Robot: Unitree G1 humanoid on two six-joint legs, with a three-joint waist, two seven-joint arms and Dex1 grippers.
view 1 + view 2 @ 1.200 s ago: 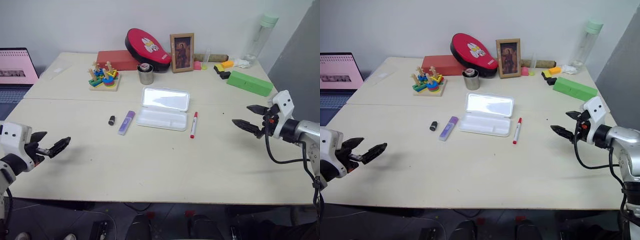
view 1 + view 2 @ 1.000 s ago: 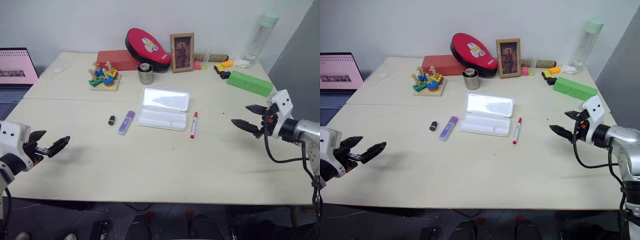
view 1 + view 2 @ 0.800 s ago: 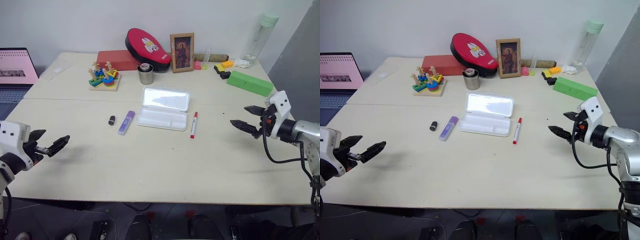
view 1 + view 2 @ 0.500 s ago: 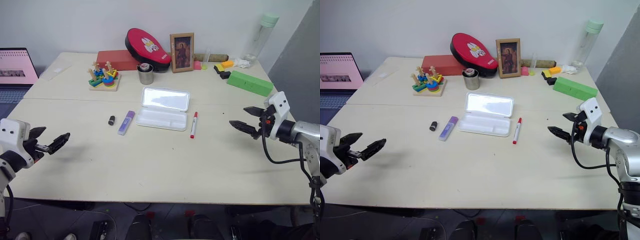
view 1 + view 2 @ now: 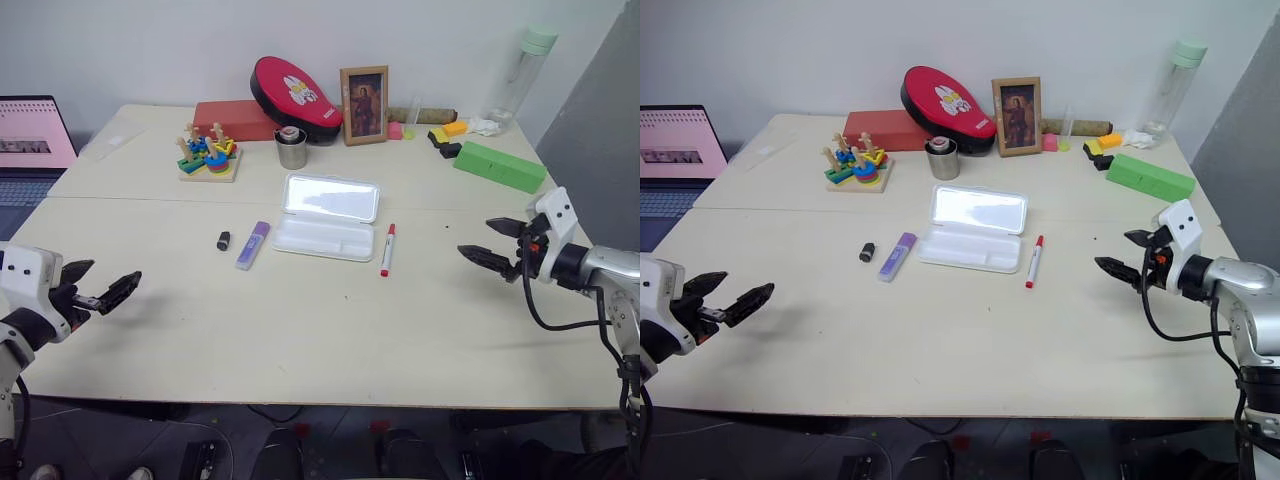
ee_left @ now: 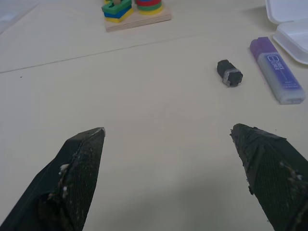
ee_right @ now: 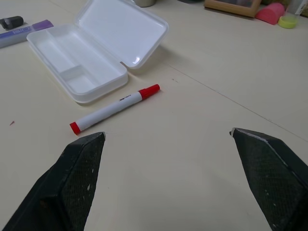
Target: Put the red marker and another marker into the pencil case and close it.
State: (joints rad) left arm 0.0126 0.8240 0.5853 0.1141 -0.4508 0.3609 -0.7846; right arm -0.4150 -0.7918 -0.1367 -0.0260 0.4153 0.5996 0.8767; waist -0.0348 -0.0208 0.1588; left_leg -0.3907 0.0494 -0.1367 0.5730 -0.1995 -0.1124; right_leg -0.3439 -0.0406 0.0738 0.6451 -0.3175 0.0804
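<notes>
The pencil case [image 5: 322,238] lies open in the middle of the table, its lid [image 7: 122,30] tilted back and its tray empty. The red marker [image 5: 387,249] lies flat just right of the case. The lavender marker [image 5: 253,244] lies just left of it, beside a small black item [image 5: 223,240]. My left gripper [image 5: 108,278] hovers open over the near left edge, far from the markers. Above the table's right side my right gripper [image 5: 477,237] is open too, pointing toward the red marker [image 7: 114,109]. Both hold nothing.
Along the back stand a wooden stacking toy [image 5: 209,152], a metal cup [image 5: 292,148], a red box [image 5: 235,119], a red pad [image 5: 295,97], a picture frame [image 5: 364,105], a green box [image 5: 499,166] and a bottle [image 5: 522,70]. A laptop [image 5: 33,135] sits off the left.
</notes>
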